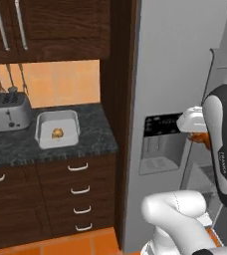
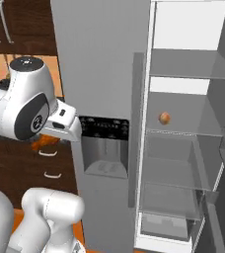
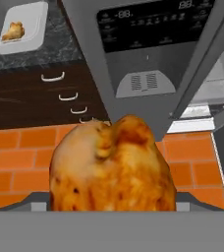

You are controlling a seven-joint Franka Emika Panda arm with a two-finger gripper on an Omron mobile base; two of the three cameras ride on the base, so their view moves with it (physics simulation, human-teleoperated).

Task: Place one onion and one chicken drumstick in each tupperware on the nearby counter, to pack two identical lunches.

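Observation:
A golden-brown chicken drumstick [image 3: 112, 170] hangs in the air in front of the fridge, and my gripper [image 1: 197, 132] is shut on it. The meat hides my fingertips in the hand view. From the right base view a bit of this drumstick [image 2: 44, 143] shows under my hand. One pale grey tupperware [image 1: 40, 130] sits on the dark counter [image 1: 16, 149] to my left with another drumstick [image 1: 57, 133] lying in it; the hand view shows that tupperware [image 3: 34, 19] at its upper left. A round onion [image 2: 164, 117] rests on a shelf inside the open fridge.
A silver toaster [image 1: 5, 112] stands left of the tray. The grey fridge door with its dispenser panel [image 2: 103, 146] is straight ahead, and the open fridge compartment [image 2: 183, 148] lies to the right. Dark drawers [image 1: 78, 191] sit under the counter, above an orange tiled floor.

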